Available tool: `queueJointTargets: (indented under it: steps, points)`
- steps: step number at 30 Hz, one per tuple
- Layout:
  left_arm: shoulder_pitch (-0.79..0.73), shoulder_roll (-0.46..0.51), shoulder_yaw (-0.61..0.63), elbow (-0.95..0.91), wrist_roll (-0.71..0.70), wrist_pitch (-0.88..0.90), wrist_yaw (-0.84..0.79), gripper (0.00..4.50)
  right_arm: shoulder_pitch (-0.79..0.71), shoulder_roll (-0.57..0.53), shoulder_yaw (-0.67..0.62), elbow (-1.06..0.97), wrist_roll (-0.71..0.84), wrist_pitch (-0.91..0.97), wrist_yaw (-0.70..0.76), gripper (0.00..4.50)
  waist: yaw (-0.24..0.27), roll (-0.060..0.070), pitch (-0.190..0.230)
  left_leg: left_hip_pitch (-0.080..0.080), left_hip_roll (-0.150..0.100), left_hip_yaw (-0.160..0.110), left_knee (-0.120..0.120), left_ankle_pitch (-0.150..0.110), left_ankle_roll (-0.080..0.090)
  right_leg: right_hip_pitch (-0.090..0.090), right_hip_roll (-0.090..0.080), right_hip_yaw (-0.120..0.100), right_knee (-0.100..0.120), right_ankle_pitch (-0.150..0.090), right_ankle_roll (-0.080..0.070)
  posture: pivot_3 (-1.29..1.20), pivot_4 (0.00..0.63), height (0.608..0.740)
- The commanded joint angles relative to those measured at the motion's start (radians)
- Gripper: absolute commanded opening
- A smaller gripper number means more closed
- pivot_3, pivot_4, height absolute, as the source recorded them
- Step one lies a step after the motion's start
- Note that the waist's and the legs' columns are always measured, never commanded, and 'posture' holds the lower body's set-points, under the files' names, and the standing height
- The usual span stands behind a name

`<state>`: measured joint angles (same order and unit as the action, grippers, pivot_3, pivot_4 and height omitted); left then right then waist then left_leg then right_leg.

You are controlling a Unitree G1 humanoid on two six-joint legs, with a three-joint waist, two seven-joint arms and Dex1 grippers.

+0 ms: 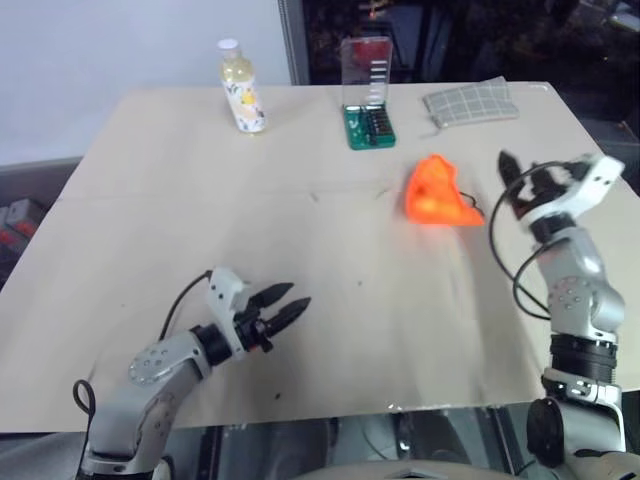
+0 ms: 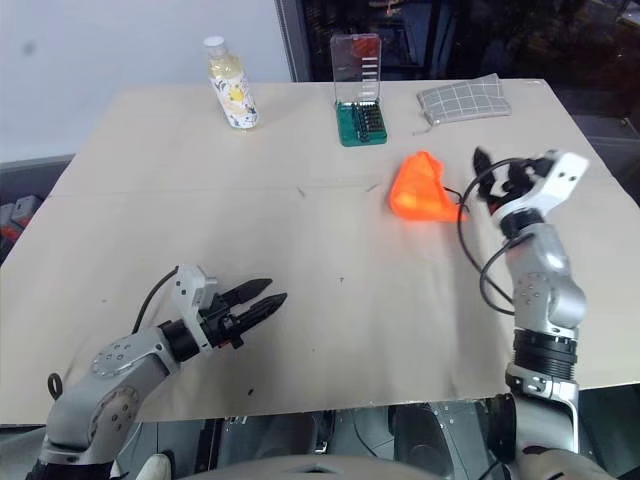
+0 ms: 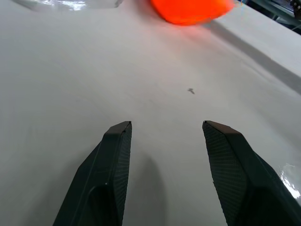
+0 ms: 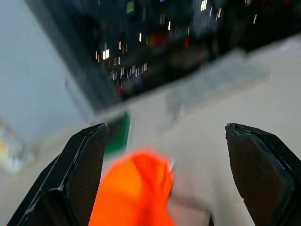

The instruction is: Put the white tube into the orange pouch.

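Left gripper (image 1: 288, 300) low over beige table (image 1: 300, 240) near front edge, fingers apart, empty. Bright orange soft fabric pouch (image 1: 436, 192) lies bunched right of centre. Right gripper (image 1: 522, 180) just beside pouch, fingers spread wide, holding nothing. White tube's whereabouts: cannot tell.

a pale beige counter (image 1: 300, 250) carries the things. along its far edge stand a yellowish bottle (image 1: 241, 88), a green bit case (image 1: 369, 120) with its clear lid up, and a grey checked pouch (image 1: 472, 101). the orange pouch (image 1: 437, 192) lies right of centre.
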<state>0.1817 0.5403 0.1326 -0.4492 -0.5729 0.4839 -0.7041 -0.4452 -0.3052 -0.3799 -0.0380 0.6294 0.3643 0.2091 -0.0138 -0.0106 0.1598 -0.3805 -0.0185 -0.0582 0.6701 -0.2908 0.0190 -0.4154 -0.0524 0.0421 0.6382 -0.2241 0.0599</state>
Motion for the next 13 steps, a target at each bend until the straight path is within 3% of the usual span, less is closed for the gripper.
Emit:
queueJointTargets:
  steps: [1, 4, 7, 10, 13]
  points:
    - [0.029, 0.017, 0.029, -0.032, -0.016, -0.008, -0.019, 2.45, 0.111, -0.123, 0.016, -0.051, 0.004, 0.072, 0.148, 4.03, 0.002, 0.0, 0.0, -0.001, 0.0, 0.0, 0.0, -0.001, 0.002, 0.0, 0.0, 0.0, -0.001, 0.0, 0.0, 0.0, 0.15, 0.74]
    - [0.054, 0.03, 0.04, -0.036, -0.018, -0.013, -0.035, 2.45, 0.245, -0.253, 0.056, -0.087, 0.002, 0.102, 0.33, 4.03, 0.001, 0.001, 0.0, -0.001, 0.0, 0.001, 0.0, -0.002, 0.003, 0.001, -0.001, 0.0, -0.003, 0.0, 0.0, 0.0, 0.15, 0.74]
    - [0.103, 0.056, 0.059, -0.05, -0.007, -0.029, -0.061, 2.45, 0.469, -0.418, 0.089, -0.133, 0.009, 0.105, 0.624, 4.03, 0.003, 0.002, 0.0, 0.0, -0.001, 0.003, 0.0, -0.002, 0.004, 0.002, -0.002, 0.001, -0.003, 0.0, 0.001, 0.0, 0.15, 0.74]
    - [0.141, 0.068, 0.088, -0.06, -0.01, -0.043, -0.07, 2.45, 0.616, -0.491, 0.055, -0.128, 0.022, 0.054, 0.792, 4.03, 0.001, 0.002, 0.0, 0.001, 0.002, 0.002, 0.0, -0.003, 0.005, 0.005, 0.0, -0.001, -0.005, 0.0, 0.001, 0.0, 0.15, 0.74]
    - [0.169, 0.065, 0.13, -0.071, -0.03, -0.039, -0.063, 2.45, 0.706, -0.517, -0.001, -0.112, 0.011, 0.021, 0.861, 4.03, -0.004, 0.002, 0.0, 0.004, 0.005, 0.006, 0.001, -0.003, 0.005, 0.006, 0.002, 0.003, -0.005, -0.001, 0.001, 0.0, 0.15, 0.74]
